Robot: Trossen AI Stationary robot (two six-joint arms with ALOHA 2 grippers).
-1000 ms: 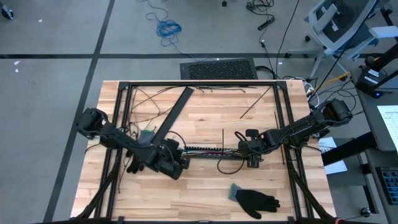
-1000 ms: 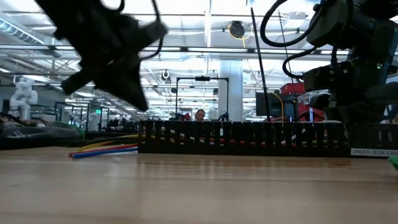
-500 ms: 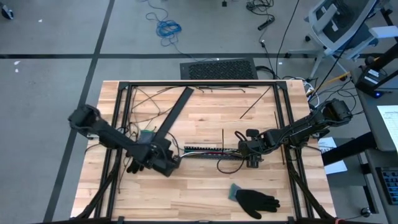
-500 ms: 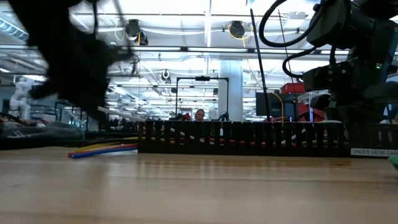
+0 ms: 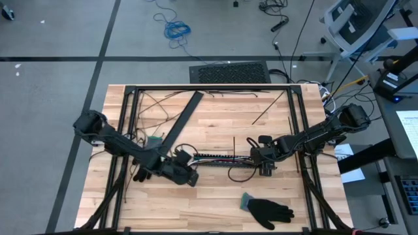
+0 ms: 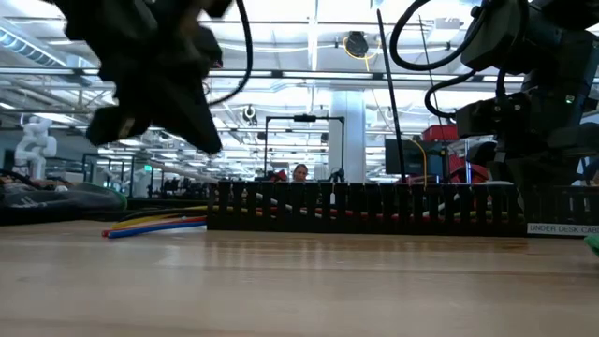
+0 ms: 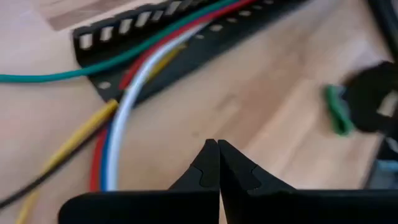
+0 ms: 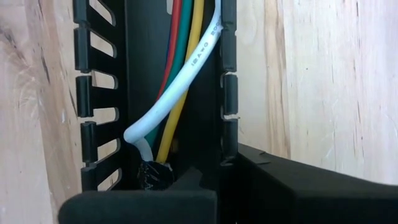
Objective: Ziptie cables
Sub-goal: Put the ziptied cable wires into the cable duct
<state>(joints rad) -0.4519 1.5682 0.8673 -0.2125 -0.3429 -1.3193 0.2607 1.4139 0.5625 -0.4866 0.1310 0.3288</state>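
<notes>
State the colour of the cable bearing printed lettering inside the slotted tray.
White; the right wrist view shows it best.

A grey floor (image 5: 59, 39) crossed by dark seams is stretching around the pale wooden surface (image 5: 215, 202), with a coiled blue cord (image 5: 175, 29) lying on it and an office chair (image 5: 356, 26) standing at the far right corner. Beyond the surface, rows of ceiling lights (image 6: 309, 37) are glowing over a wide open hall, where a person (image 6: 300, 172) is sitting far off

cables (image 7: 134, 81), loose bundle of white, red, green, yellow, blue wires, lying in black slotted strip (image 8: 155, 68), ends spilling onto tabletop
</notes>
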